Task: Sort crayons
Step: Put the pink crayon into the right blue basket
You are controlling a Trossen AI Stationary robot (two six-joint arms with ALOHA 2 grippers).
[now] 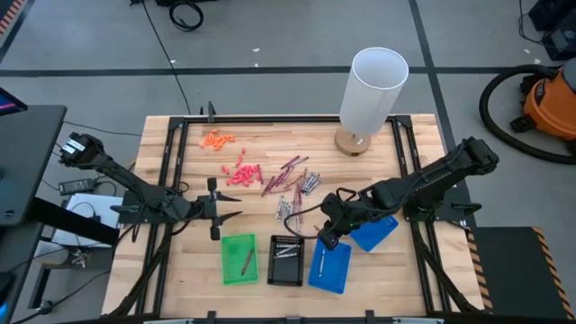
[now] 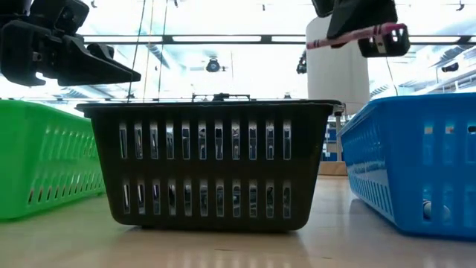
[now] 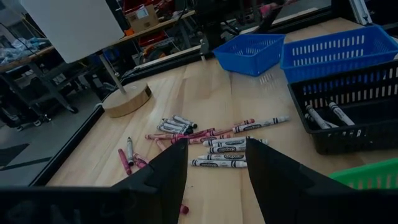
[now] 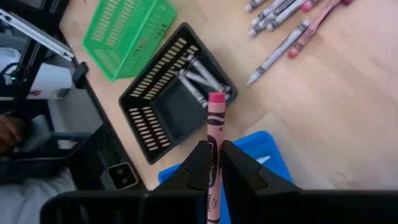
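Loose crayons [image 1: 292, 184], dark red and silvery grey, lie in the middle of the table, and in the left wrist view crayons [image 3: 217, 142] show beyond my left gripper's fingers. My right gripper [image 1: 326, 238] hangs over the gap between the black tray [image 1: 286, 261] and a blue tray [image 1: 330, 268], shut on a pinkish-red crayon [image 4: 215, 127]. Grey crayons [image 4: 200, 82] lie in the black tray. A dark stick [image 1: 247, 261] lies in the green tray [image 1: 238, 259]. My left gripper [image 1: 216, 209] waits open at the left. My right gripper pinches the pinkish-red crayon's shaft [image 4: 214, 152] between its two fingers, slanting down from above. The crayon lies along the fingers, and its flat end [image 4: 216, 98] sticks out past the fingertips. It is lifted clear above the trays, nearly level in the low view [image 2: 355, 36].
A second blue tray [image 1: 374, 230] lies under the right arm. A white cylinder on a round wooden base [image 1: 371, 88] stands at the far right. Orange bits [image 1: 217, 139] and coral-pink bits [image 1: 241, 173] lie at the far left of the crayons.
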